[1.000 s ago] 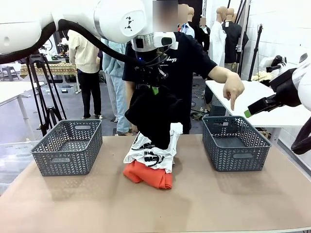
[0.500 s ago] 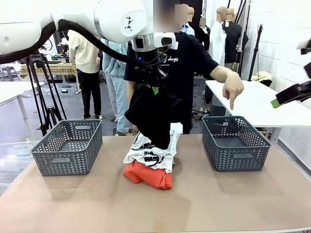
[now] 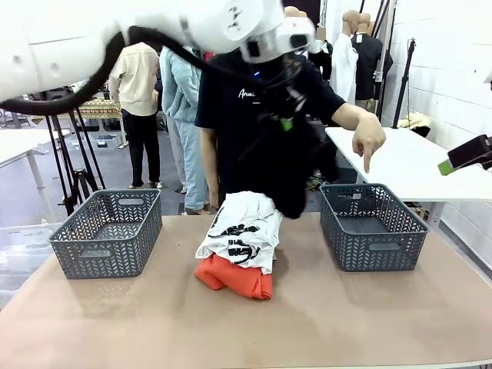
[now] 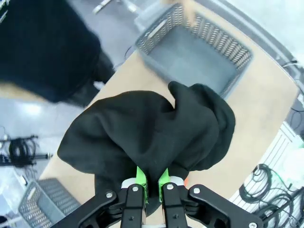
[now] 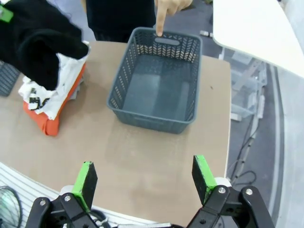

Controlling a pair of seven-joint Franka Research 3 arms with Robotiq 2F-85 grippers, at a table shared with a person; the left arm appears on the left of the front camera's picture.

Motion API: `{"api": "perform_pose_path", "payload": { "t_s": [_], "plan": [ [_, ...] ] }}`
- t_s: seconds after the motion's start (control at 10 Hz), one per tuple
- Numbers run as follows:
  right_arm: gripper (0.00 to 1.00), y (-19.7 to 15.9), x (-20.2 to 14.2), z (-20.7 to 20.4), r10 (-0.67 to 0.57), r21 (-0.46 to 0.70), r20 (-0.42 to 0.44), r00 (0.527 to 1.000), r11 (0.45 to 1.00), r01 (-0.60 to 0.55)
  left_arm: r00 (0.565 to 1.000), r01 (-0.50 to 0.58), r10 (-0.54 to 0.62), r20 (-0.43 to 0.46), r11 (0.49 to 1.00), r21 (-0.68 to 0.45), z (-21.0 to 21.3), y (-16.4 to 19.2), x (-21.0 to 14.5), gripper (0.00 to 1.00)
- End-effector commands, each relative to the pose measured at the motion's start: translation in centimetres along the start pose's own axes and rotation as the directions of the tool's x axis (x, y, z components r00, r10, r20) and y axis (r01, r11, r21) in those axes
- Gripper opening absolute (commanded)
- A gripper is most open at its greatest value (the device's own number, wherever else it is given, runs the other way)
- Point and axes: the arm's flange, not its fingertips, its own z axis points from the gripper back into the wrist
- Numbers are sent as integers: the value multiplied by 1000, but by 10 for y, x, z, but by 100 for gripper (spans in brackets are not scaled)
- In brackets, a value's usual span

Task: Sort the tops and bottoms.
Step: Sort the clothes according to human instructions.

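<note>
White tee (image 3: 242, 231), orange top (image 3: 231, 281) unsorted | black garment (image 3: 288, 177) clamped in left gripper (image 3: 286, 124) | right gripper (image 5: 145, 179) apart | left basket (image 3: 104, 261), right basket (image 3: 377, 254) empty

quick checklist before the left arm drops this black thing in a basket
1. Grip: left gripper shut on the black garment, cloth pinched between the pads: ok.
2. Target named: the person's hand points down at the right basket: ok.
3. Room in that basket: right wrist view shows bare floor inside: ok.
4. Garment above the basket: it hangs beside its near-left wall, not over the opening: not ok.
5. Hem free of the white tee: hangs close to it: cannot tell.
6. Right gripper open, off to the side of the path: ok.
</note>
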Motion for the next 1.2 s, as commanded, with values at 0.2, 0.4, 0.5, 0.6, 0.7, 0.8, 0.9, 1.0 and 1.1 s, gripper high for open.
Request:
{"api": "perform_pose_path", "payload": {
  "t_s": [0.2, 0.4, 0.5, 0.6, 0.7, 0.8, 0.9, 1.0, 1.1],
  "plan": [
    [100, 5, 0, 7, 15, -7, 11, 1000, 1000, -15, 979, 192, -186, 81, 978, -79, 5, -56, 118, 0],
    [100, 5, 0, 7, 15, -7, 11, 1000, 1000, -15, 973, 229, -218, 81, 958, -172, -11, -71, 139, 0],
    [100, 5, 0, 7, 15, -7, 11, 1000, 1000, -15, 979, 188, -179, 97, 978, -95, -9, -78, 47, 0],
    [100, 5, 0, 7, 15, -7, 11, 1000, 1000, -15, 979, 188, -179, 97, 978, -95, -9, -78, 47, 0],
    [100, 5, 0, 7, 15, -7, 11, 1000, 1000, -15, 979, 188, -179, 97, 978, -95, -9, -78, 47, 0],
    [100, 5, 0, 7, 15, -7, 11, 1000, 1000, -15, 979, 188, -179, 97, 978, -95, -9, -78, 47, 0],
    [100, 5, 0, 7, 15, -7, 11, 1000, 1000, -15, 976, 204, -193, 99, 972, -118, -22, -82, 50, 0],
    [100, 5, 0, 7, 15, -7, 11, 1000, 1000, -15, 954, 255, -235, 186, 963, -88, -29, -92, 69, 0],
    [100, 5, 0, 7, 15, -7, 11, 1000, 1000, -15, 930, 255, -215, 299, 962, -101, -38, -91, 99, 0]
  ]
}}
